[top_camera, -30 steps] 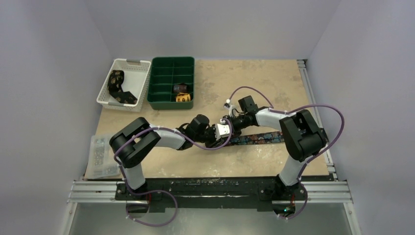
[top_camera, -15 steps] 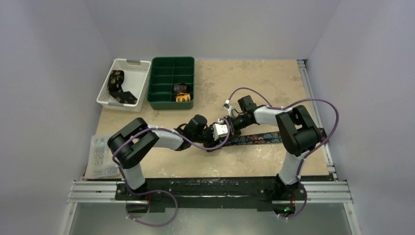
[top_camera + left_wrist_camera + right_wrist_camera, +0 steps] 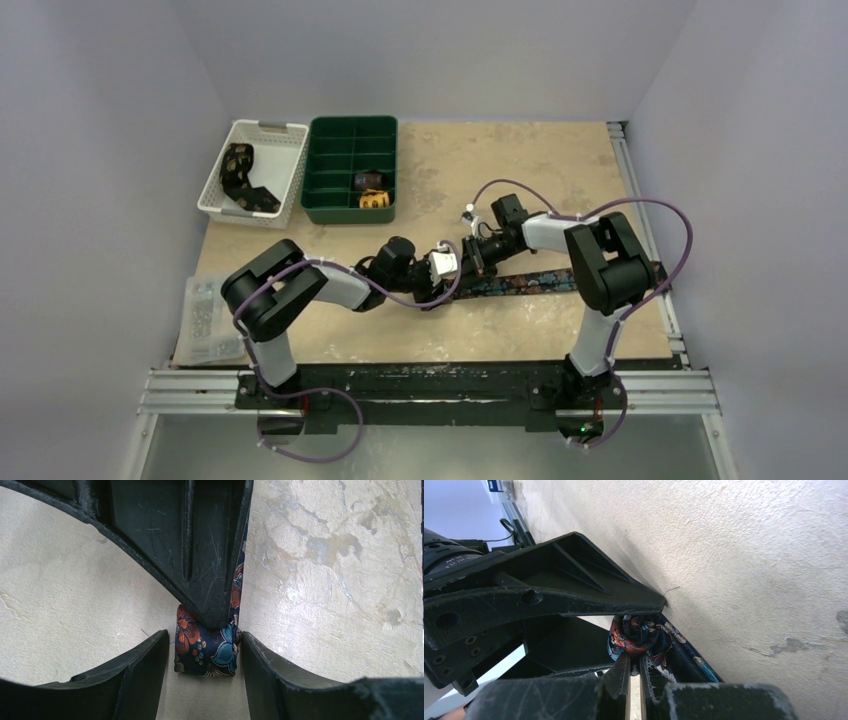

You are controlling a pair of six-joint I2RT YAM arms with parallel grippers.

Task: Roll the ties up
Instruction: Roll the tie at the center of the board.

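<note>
Tie [image 3: 206, 652]: navy floral, end rolled
Left tool [image 3: 204, 640]: wide, roll between its fingers
Right tool [image 3: 634, 666]: closed, pinching the roll

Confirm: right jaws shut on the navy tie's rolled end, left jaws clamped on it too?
Not quite. The left jaws are open, standing either side of the rolled end with a gap showing, as the left wrist view shows. The right jaws are shut on the navy tie.

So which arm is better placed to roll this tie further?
Right: the right claw is shut on the rolled end of the tie; the left claw stands open either side of it.
</note>
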